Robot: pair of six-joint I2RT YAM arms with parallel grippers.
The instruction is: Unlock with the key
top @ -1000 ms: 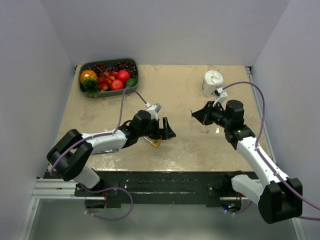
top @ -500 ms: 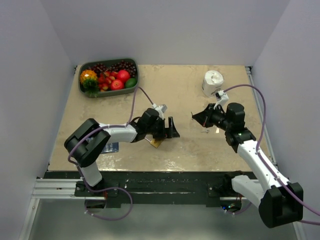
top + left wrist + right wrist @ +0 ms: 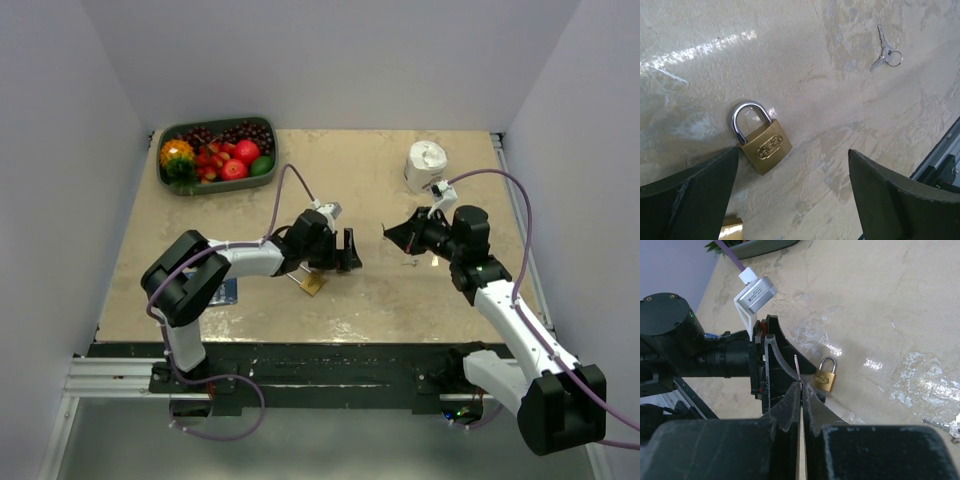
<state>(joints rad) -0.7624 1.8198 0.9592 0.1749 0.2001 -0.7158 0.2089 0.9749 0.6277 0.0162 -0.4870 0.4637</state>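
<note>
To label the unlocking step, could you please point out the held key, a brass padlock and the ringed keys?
held key (image 3: 797, 369): right wrist view, on its blade above the jaws.
brass padlock (image 3: 765, 148): left wrist view, on its body.
ringed keys (image 3: 885, 51): left wrist view, on the key heads.

- Over the padlock (image 3: 313, 284), the left gripper (image 3: 350, 250) hangs with jaws spread wide; the padlock is between them.
- Past the padlock, loose keys (image 3: 883, 50) lie on the surface, open tabletop around them.
- The right gripper (image 3: 388, 232), pinching the key (image 3: 797, 367), faces the padlock across a gap.
- The fruit tray (image 3: 273, 150) and white roll (image 3: 426, 163) sit well behind the padlock.
</note>
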